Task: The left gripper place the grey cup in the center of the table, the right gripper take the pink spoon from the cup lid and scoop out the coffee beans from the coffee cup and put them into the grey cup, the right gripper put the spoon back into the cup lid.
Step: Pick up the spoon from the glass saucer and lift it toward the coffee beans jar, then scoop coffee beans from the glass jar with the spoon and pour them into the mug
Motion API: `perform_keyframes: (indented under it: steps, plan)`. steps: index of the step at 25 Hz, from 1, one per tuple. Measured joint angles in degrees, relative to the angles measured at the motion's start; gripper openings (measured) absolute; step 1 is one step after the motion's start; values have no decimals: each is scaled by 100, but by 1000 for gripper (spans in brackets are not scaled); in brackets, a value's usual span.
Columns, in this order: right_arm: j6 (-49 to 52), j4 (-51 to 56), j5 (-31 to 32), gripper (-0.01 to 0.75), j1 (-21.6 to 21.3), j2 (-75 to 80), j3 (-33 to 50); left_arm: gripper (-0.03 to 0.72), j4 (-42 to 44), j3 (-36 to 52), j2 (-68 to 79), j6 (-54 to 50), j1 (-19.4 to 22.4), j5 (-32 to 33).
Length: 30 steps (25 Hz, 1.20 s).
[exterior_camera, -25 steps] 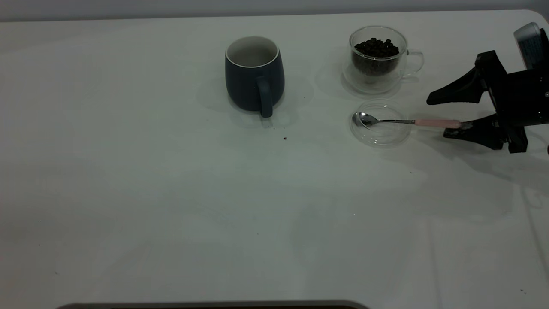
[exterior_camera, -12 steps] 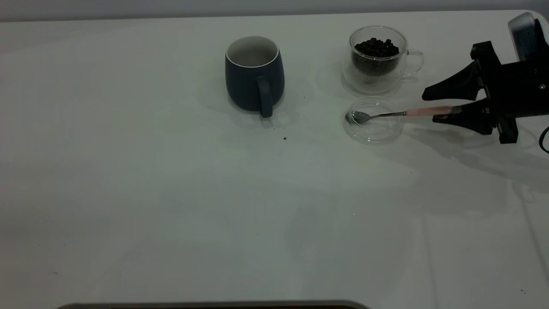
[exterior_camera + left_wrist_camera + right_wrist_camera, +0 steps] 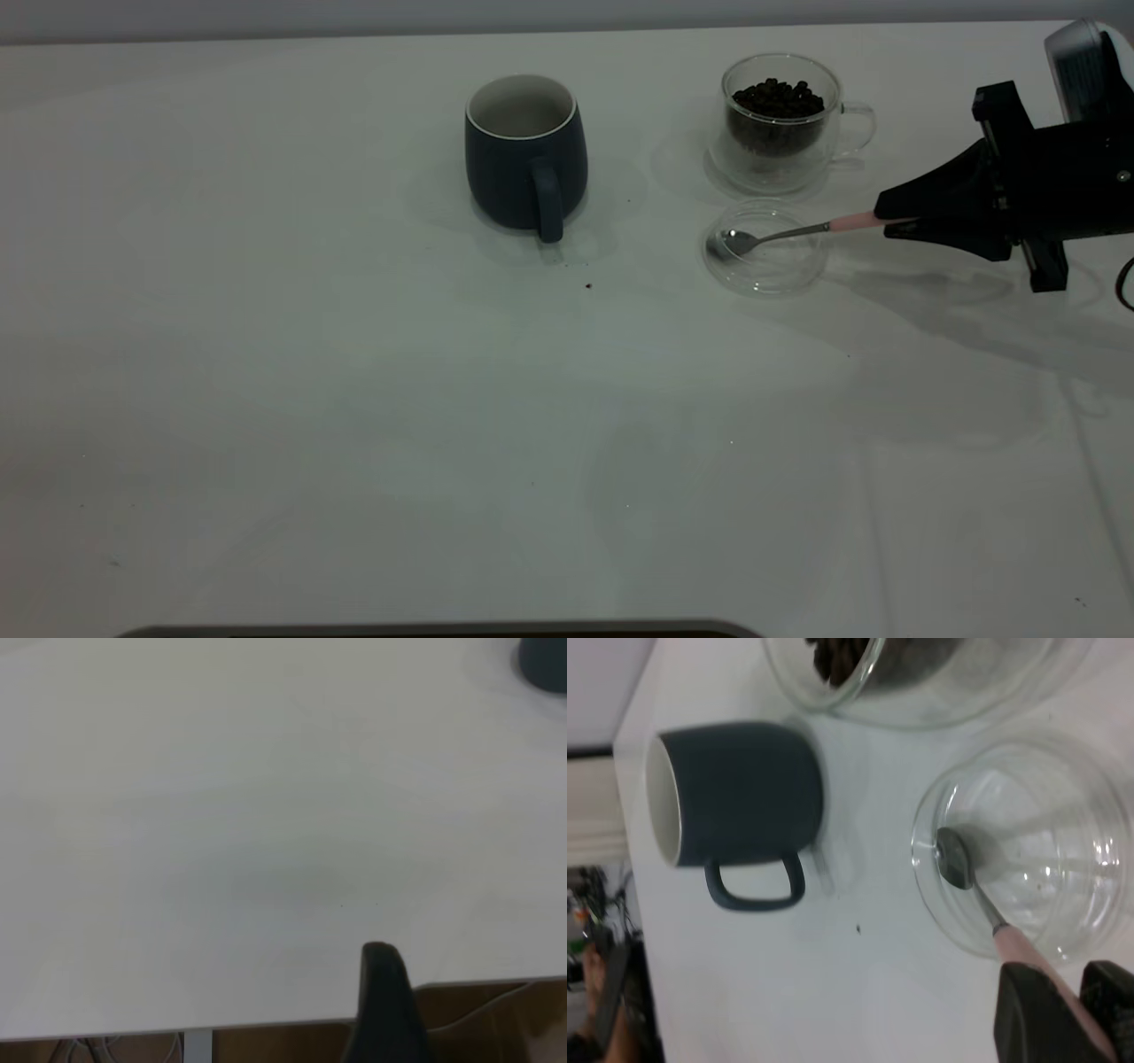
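Observation:
The grey cup [image 3: 525, 152] stands upright at the table's [image 3: 354, 399] far centre, handle toward the camera; it also shows in the right wrist view [image 3: 735, 806]. The coffee cup [image 3: 780, 120] with coffee beans [image 3: 778, 96] stands to its right. The cup lid [image 3: 766, 248] lies in front of the coffee cup. The pink spoon [image 3: 797, 232] has its bowl in the lid and its handle raised. My right gripper [image 3: 886, 220] is shut on the pink handle [image 3: 1023, 950]. In the left wrist view only one finger [image 3: 383, 1001] of the left gripper shows, above the table's edge.
A dark speck [image 3: 588, 285] lies on the table in front of the grey cup. The table edge [image 3: 266, 1026] runs under the left gripper, with wooden floor and cables beyond.
My right gripper has closed on the spoon's pink handle and risen slightly. The handle end has lifted, and the lid and spoon bowl have slid a little to the left.

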Motion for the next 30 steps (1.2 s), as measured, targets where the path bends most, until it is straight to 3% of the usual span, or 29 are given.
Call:
perform_keyframes:
  steps: [8,14,22,30]
  plan:
    - [173,-935,-233,110,-85,-991,0,567,0,0,0,0,0,0]
    - [212,-998,-683,110,-90,-1950,-39,567,0,0,0,5,0,0]
    - [1013,-1990,-1154,110,-80,-1776,-1169,567,0,0,0,5,0,0]
    - [1162,-2272,-1311,110,336,-1166,-1822,567,0,0,0,10,0,0]
